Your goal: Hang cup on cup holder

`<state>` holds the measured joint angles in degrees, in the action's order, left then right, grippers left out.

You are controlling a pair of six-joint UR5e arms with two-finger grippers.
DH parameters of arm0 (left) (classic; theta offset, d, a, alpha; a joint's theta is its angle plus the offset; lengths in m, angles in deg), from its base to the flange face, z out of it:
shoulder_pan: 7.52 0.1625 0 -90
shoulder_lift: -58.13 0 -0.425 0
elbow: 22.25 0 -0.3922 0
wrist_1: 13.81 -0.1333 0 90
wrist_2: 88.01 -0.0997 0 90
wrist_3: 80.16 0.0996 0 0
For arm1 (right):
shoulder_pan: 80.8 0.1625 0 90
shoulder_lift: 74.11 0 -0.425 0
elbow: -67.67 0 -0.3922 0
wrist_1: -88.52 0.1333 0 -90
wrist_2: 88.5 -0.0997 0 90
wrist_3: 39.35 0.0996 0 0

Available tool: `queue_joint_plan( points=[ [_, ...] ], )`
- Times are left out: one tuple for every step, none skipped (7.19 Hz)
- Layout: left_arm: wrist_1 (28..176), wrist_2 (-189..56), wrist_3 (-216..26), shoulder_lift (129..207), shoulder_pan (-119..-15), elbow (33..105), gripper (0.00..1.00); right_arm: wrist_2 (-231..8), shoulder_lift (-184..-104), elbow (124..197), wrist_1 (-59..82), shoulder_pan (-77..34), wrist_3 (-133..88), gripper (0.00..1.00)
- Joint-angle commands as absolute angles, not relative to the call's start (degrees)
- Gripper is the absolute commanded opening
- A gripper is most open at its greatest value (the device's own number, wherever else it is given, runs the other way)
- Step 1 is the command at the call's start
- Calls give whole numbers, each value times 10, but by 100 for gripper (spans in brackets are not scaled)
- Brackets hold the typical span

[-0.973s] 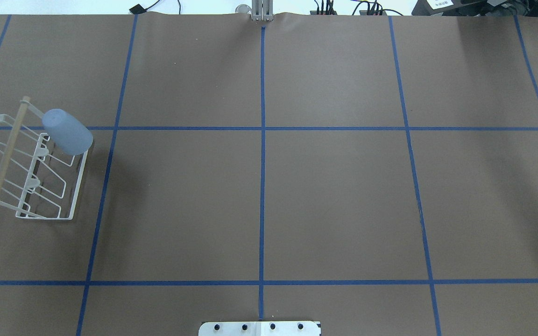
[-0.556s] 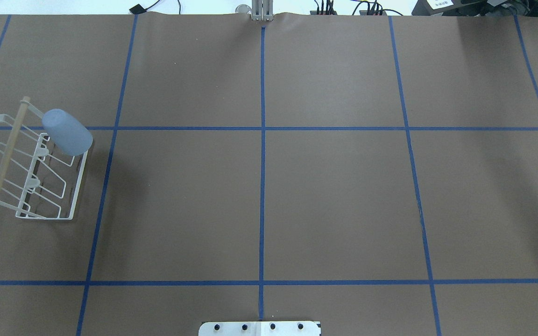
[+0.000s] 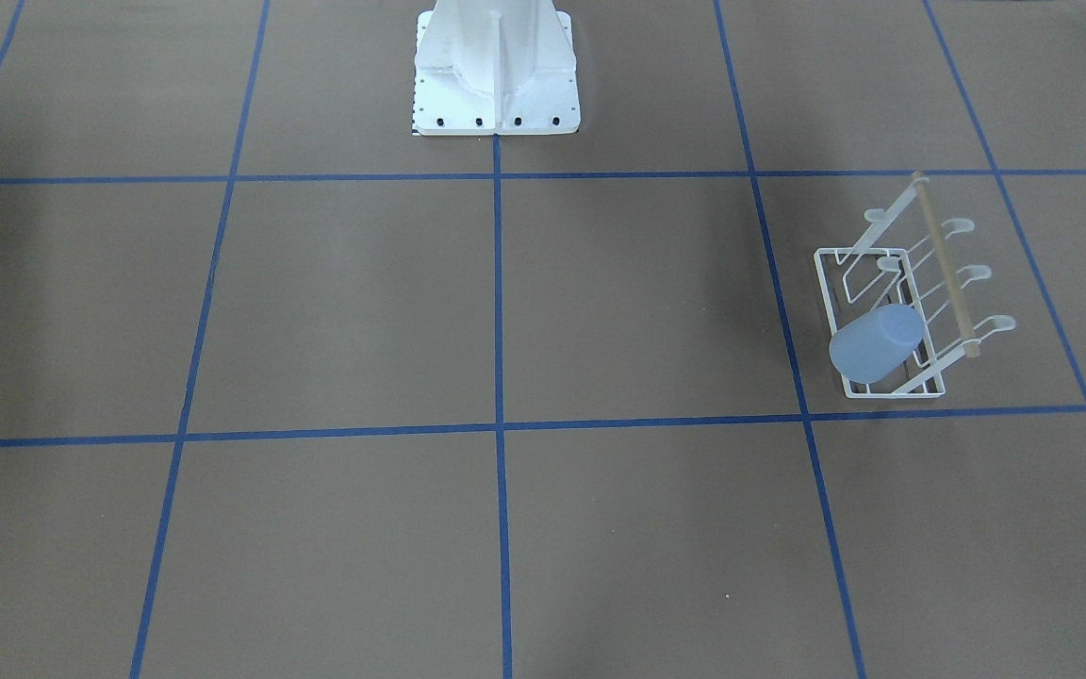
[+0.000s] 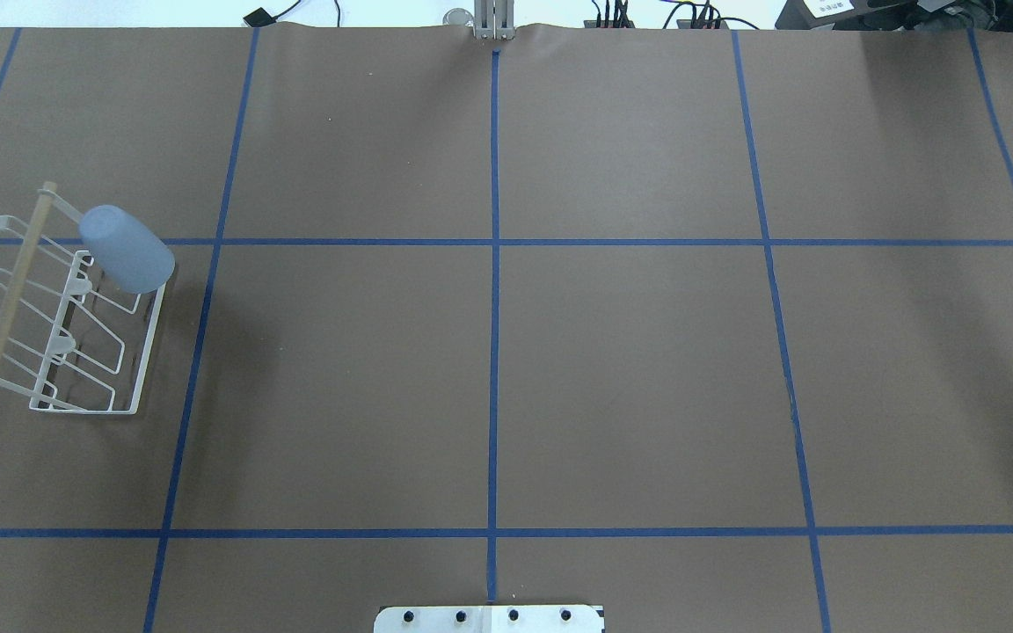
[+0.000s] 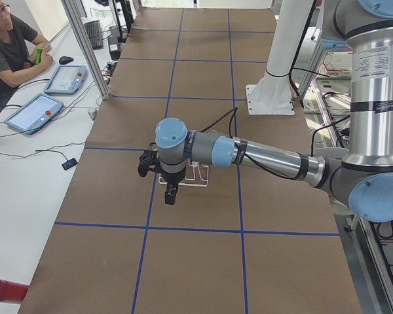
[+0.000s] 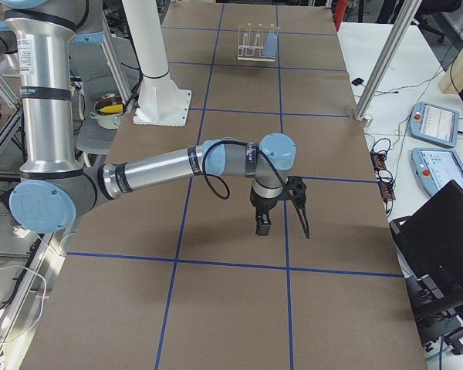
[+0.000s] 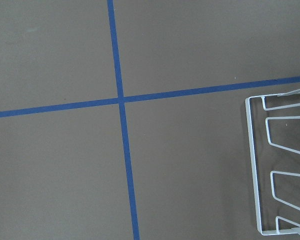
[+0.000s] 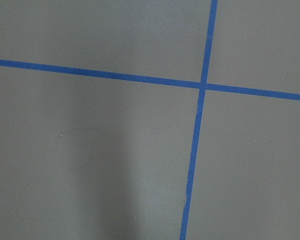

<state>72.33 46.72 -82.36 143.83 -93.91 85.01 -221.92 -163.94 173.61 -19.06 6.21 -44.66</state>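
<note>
The light blue cup [image 4: 127, 249] hangs mouth-down and tilted on the far prong of the white wire cup holder [image 4: 17, 283] at the table's far left. Both also show in the front view, the cup [image 3: 875, 343] on the cup holder [image 3: 946, 264]. The cup [image 6: 271, 42] is small and far in the right side view. My left gripper [image 5: 158, 180] hovers above the table beside the rack; I cannot tell if it is open. The left wrist view shows only the rack's base frame [image 7: 252, 165]. My right gripper [image 6: 282, 220] hangs over bare table far from the rack; I cannot tell its state.
The robot's white pedestal [image 3: 496, 66] stands at the table's near edge. Blue tape lines [image 4: 494, 264] divide the brown table. An operator [image 5: 6, 46] sits by tablets [image 5: 34, 111] on a side table. A metal frame post [image 6: 382, 62] stands at the far edge.
</note>
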Motion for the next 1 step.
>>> queue_joint_plan(
  points=[
    [724, 466, -824, 1438, -939, 851, 98, -2219, -1639, 1736, -190, 62, -447, 100]
  ],
)
